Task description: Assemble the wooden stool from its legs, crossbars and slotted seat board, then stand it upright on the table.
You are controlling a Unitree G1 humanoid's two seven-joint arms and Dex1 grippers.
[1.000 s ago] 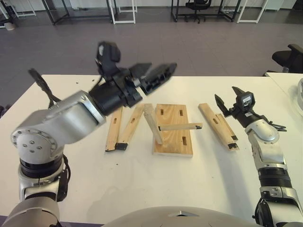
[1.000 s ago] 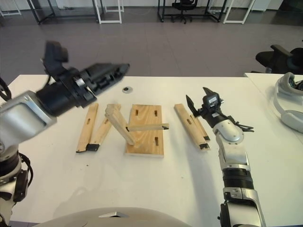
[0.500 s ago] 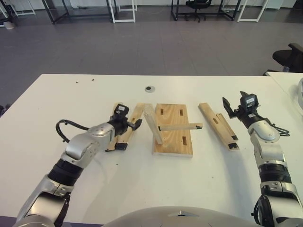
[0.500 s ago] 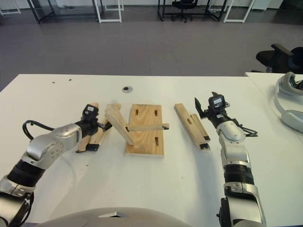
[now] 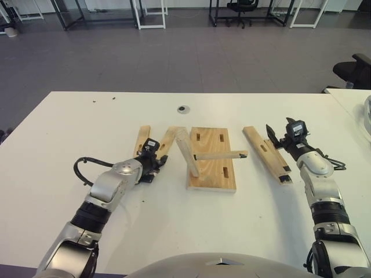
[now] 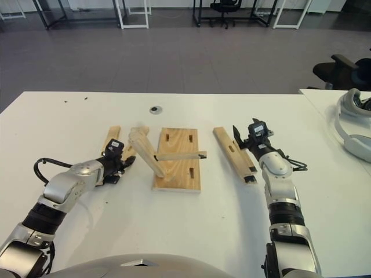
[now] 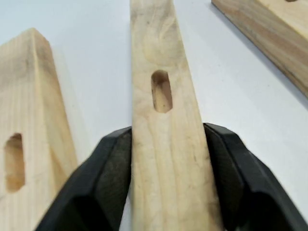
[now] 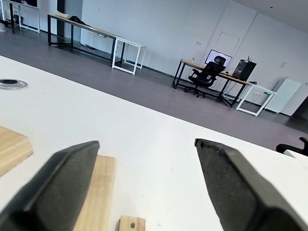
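Observation:
The slotted seat board (image 5: 215, 168) lies flat at the table's middle. One leg (image 5: 186, 152) leans out of it, with a crossbar (image 5: 221, 154) reaching right from it. Two legs lie left of the board; my left gripper (image 5: 156, 163) is shut on the near end of the right one (image 7: 163, 86), a finger (image 7: 108, 168) pressing each side. Its neighbour (image 7: 24, 134) lies beside it. Another leg and a crossbar lie right of the board. My right gripper (image 5: 278, 131) is open just above their far end, and a leg end (image 8: 96, 192) lies below its fingers.
A round cable hole (image 5: 184, 108) sits in the table behind the board. A white headset (image 6: 355, 124) rests on the neighbouring table at the right. A black cable (image 5: 84, 168) loops beside my left forearm. Bare tabletop stretches in front of the parts.
My left arm came down from in front of the camera to the table and closed on the right one of the two left legs. My right gripper shifted slightly left, over the leg and crossbar on the right.

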